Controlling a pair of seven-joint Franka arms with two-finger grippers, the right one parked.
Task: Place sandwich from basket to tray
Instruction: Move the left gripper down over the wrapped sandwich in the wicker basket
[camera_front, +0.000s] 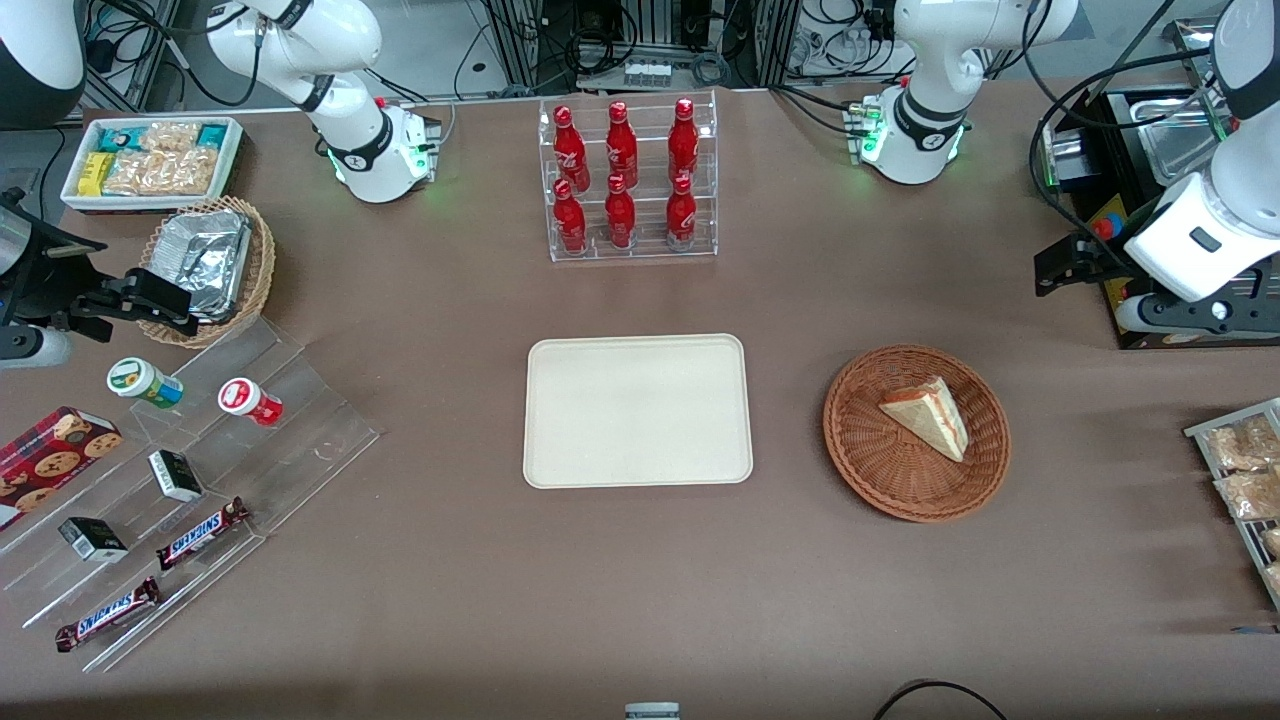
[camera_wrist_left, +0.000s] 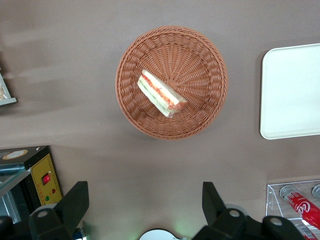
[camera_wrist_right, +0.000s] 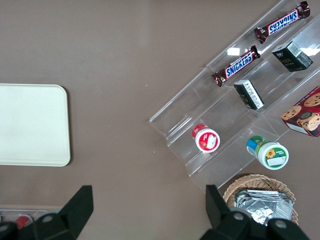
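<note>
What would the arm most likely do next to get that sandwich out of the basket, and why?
Probably move across to above the basket, then lower toward the sandwich. The gripper hangs high above the table with its fingers wide open and nothing between them, while the sandwich lies untouched in the basket. The tray beside the basket is bare, so grasping comes first.

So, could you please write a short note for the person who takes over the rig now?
Gripper: open, holding nothing, up above the table, farther from the front camera than the basket.
Sandwich: lies in the basket, untouched.
Tray: beside the basket, toward the parked arm's end, nothing on it.
Done: nothing yet.
Left: move across to above the basket, lower to the sandwich, grasp it, carry it over and set it on the tray.
</note>
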